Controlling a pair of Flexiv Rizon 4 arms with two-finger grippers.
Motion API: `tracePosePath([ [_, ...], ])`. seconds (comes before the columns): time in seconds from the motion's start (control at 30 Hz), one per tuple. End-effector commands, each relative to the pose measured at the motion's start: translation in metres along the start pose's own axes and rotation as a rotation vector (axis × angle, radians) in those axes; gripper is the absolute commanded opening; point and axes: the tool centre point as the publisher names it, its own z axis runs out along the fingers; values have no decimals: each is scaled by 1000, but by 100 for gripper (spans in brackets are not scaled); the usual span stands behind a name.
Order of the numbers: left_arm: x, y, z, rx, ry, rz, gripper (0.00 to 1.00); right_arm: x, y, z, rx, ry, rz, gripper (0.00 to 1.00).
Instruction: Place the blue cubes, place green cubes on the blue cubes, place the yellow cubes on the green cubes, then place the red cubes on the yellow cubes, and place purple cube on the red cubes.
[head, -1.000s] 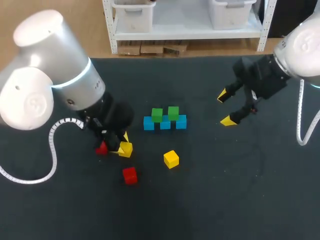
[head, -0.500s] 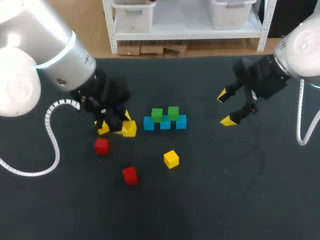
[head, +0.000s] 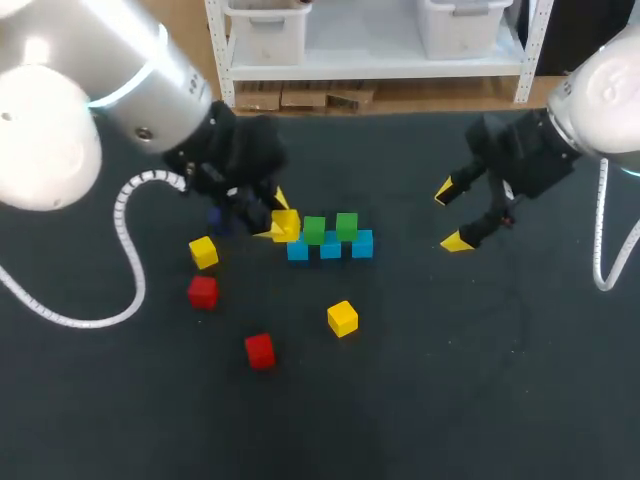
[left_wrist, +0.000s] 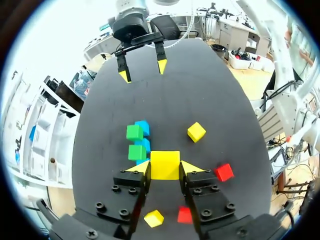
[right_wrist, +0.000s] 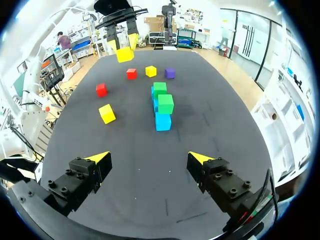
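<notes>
Yellow layer begins: a cube is carried to the stack.
The left hand (left_wrist: 165, 168) clamps a plain yellow cube (left_wrist: 165, 164) from both sides; just ahead of it sit two green cubes (left_wrist: 134, 132) atop the blue cubes (left_wrist: 143, 126). Next, I reckon, centre it over the greens and lower gently. Right hand (head: 450, 216) hangs spread, empty, far beyond.

Two cubes (head: 346, 225) atop a row (head: 330, 248) of three

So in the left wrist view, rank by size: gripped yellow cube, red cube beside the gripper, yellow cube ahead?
1. Gripped yellow cube: largest, though nearest the camera.
2. Red cube and yellow cube ahead: look alike.
</notes>
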Motion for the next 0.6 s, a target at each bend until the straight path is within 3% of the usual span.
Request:
tracePosePath([
  [0.03,-14,22,19,29,12,4,0,0,-1,1,-2,-3,-1,100],
  [0.3,-29,40,38,38,34,9,0,0,-1,1,-2,-3,-1,100],
  [0.6,-31,56,53,51,64,-3,0,0,-1,1,-2,-3,-1,100],
])
